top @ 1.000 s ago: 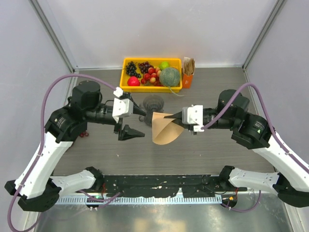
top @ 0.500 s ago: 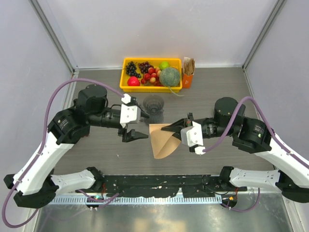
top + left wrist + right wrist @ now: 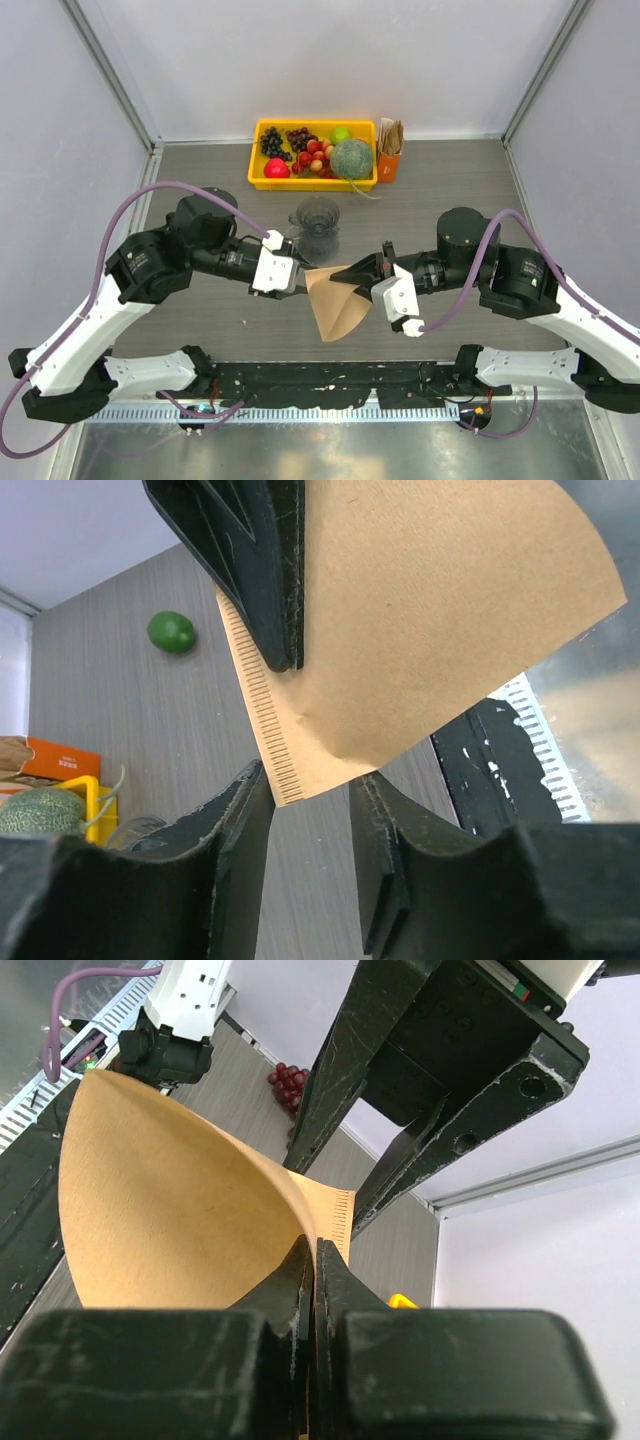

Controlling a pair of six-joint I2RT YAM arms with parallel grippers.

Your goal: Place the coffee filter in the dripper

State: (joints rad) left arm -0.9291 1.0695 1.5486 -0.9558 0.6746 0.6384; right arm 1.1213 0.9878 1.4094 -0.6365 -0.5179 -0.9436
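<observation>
The coffee filter (image 3: 335, 303), a tan paper cone, hangs in the air over the table's middle. My right gripper (image 3: 352, 272) is shut on its seamed edge; in the right wrist view the paper (image 3: 170, 1210) curves away from the closed jaws (image 3: 313, 1252). My left gripper (image 3: 300, 282) is open at the filter's left corner. In the left wrist view that corner (image 3: 290, 780) sits between the spread fingertips (image 3: 310, 785). The smoky ribbed dripper (image 3: 318, 218) stands upright on the table just behind the filter, untouched.
A yellow tray (image 3: 262, 175) of fruit with a green melon (image 3: 352, 158) sits at the back, an orange box of brown papers (image 3: 389, 150) beside it. A small green fruit (image 3: 172, 631) lies on the table. The black base rail (image 3: 330, 378) runs along the near edge.
The right gripper carried the filter nearer and slightly left. The left gripper swung in to the filter's corner and its jaws narrowed around it.
</observation>
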